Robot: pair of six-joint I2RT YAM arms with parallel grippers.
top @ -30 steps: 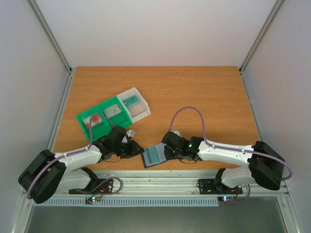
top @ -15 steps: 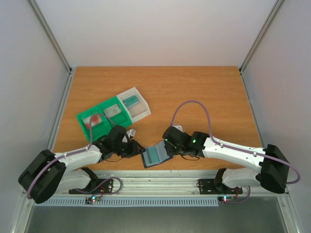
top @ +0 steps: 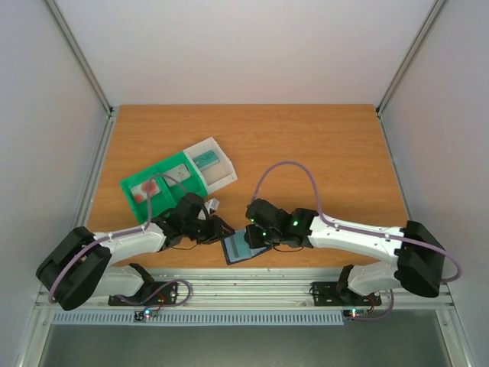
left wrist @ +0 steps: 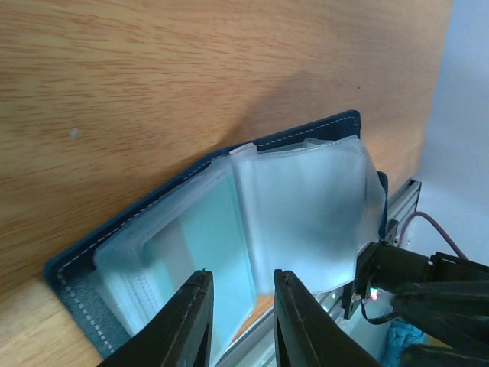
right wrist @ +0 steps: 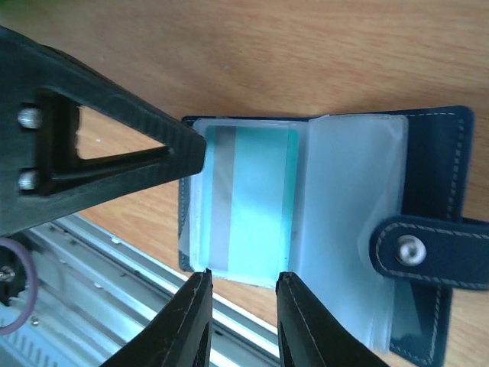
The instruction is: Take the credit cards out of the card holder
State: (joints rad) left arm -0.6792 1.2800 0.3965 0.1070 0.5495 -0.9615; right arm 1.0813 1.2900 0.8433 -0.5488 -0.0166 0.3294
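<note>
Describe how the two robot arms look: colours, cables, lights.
The left arm and right arm both have white link shells, black joints and black wrist housings. A lilac cable loops along each. Green lights glow near the right wrist. The jaws are black, flat and tapering.

An orange-brown, wood-grain worktop [top: 306, 145] forms the base of a booth. Plain white panels close it in: a back wall [top: 244, 46], a left wall [top: 38, 115] and a right wall [top: 451, 115]. Grey metal posts [top: 76, 50] rise from the two far corners. A silver rail [top: 252, 284] lines the near edge, with a white slotted strip [top: 229, 316] just below it and a dull grey surface [top: 229, 348] beneath. The light is soft and even, and the shadows are faint.
</note>
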